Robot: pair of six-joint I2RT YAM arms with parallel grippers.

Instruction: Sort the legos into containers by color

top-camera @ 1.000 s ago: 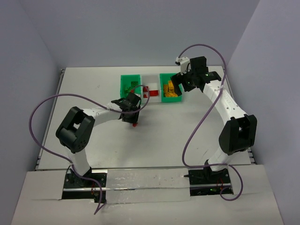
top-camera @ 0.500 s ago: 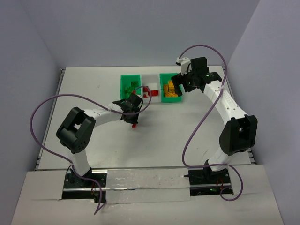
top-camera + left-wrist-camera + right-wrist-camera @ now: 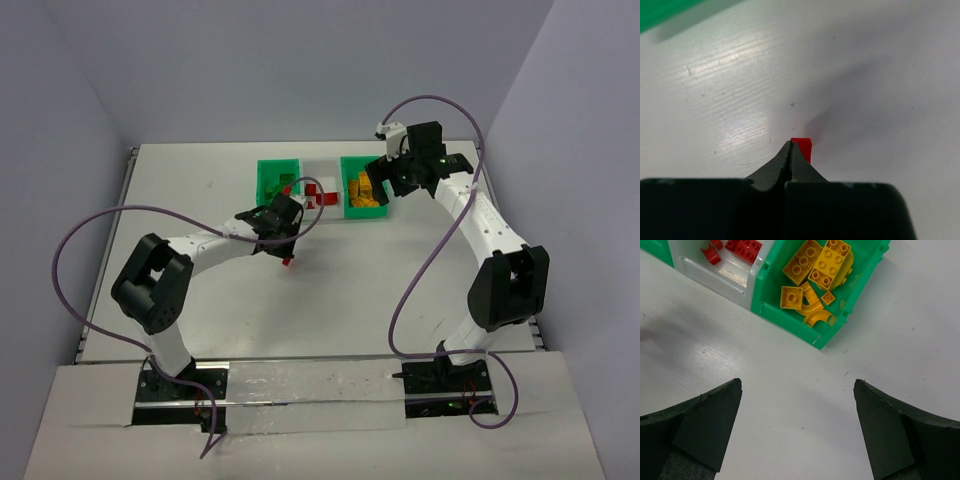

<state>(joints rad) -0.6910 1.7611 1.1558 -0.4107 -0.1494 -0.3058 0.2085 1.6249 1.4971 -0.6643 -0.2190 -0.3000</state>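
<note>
My left gripper (image 3: 284,254) is shut on a small red lego (image 3: 287,262), pinched at the fingertips (image 3: 791,144) over the bare table, in front of the bins; the red lego (image 3: 803,148) shows just past the closed jaws. The three joined containers stand at the back: a left green bin (image 3: 278,181) with green bricks, a white middle bin (image 3: 324,192) with red bits (image 3: 742,247), and a right green bin (image 3: 364,190) with yellow bricks (image 3: 815,267). My right gripper (image 3: 382,176) is open and empty (image 3: 797,385), hovering just in front of the right green bin (image 3: 790,326).
The white table (image 3: 400,290) stretches around the bins, with grey walls on three sides. Purple cables loop from both arms over the table. The white bin's wall (image 3: 715,277) shows at the upper left of the right wrist view.
My left arm's elbow has shifted left and lower, while the gripper with the red lego edged slightly toward the bins. The right arm has not moved.
</note>
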